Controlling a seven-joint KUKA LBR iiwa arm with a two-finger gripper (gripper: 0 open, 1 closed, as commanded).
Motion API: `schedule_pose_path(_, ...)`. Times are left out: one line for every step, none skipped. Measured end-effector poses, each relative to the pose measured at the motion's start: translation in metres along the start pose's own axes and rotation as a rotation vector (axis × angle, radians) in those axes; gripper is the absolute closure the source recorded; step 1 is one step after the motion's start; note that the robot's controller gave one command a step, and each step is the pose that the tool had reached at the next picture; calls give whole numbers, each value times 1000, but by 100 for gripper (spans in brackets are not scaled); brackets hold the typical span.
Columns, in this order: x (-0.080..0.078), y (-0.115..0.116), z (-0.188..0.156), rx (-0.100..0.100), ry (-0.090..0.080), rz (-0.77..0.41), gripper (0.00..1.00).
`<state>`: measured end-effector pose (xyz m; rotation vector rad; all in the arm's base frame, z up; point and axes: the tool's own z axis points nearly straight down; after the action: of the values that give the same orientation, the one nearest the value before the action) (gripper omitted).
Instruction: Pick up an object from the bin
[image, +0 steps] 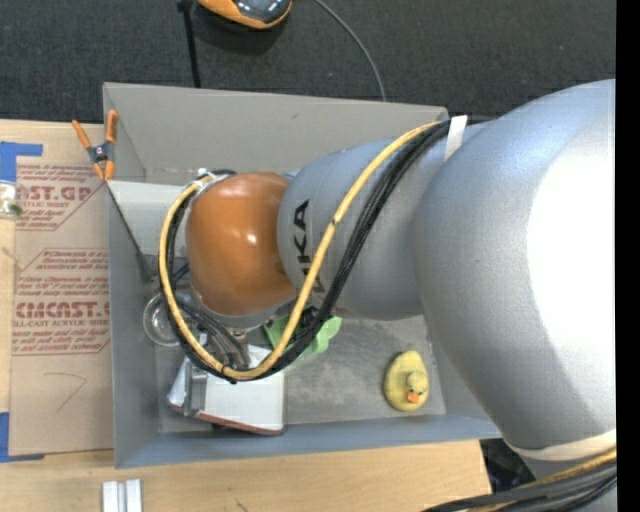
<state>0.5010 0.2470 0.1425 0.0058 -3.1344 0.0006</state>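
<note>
Close by gripper (212, 355), white box (240, 403), lengthwise left-right

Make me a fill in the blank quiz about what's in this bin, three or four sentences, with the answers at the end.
The rubber duck on the floor of the bin is ___ in colour. The rounded cover on the robot's wrist is ___ in colour. In this view, the flat white box lies to the ___ of the duck.
Missing words: yellow; orange; left.
</note>
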Motion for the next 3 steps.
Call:
schedule_pose_path(-2,-1,-5,-2,-7,3,0)
schedule_pose_path(4,-29,13,-4,-7,75,0)
schedule_pose_path(-1,-37,55,-4,-11,237,0)
